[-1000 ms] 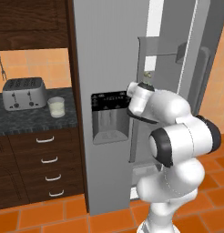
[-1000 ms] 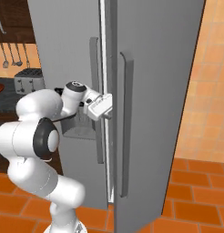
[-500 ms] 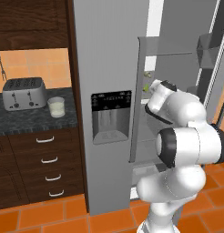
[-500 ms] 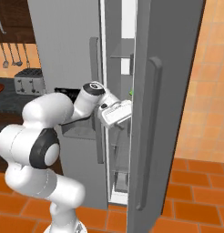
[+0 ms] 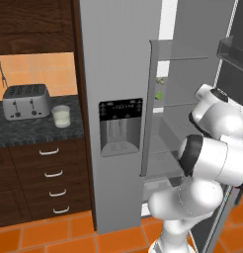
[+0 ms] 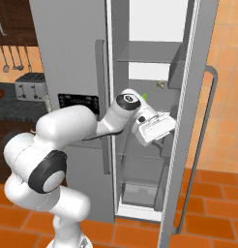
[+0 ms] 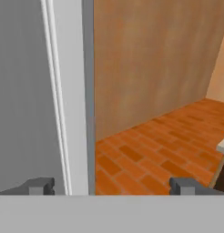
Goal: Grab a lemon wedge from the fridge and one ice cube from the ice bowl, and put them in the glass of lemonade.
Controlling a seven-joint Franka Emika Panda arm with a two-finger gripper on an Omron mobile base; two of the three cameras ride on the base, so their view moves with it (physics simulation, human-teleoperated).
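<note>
the fridge stands with its right door swung wide and the gripper — fingers spread, holding nothing — at centre frame beside that door, so the fetch seems just begun — next, reach up to the lemon wedge on the upper shelf.

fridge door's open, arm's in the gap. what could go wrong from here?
1. The gripper, open and empty, sits close to the inner edge of the right door; swinging toward the shelves could clip it.
2. The lemon wedge is tiny and near the shelf's front edge; a rough approach may knock it off.
3. A small olive-brown item lies just behind it and could be grabbed by mistake.
</note>
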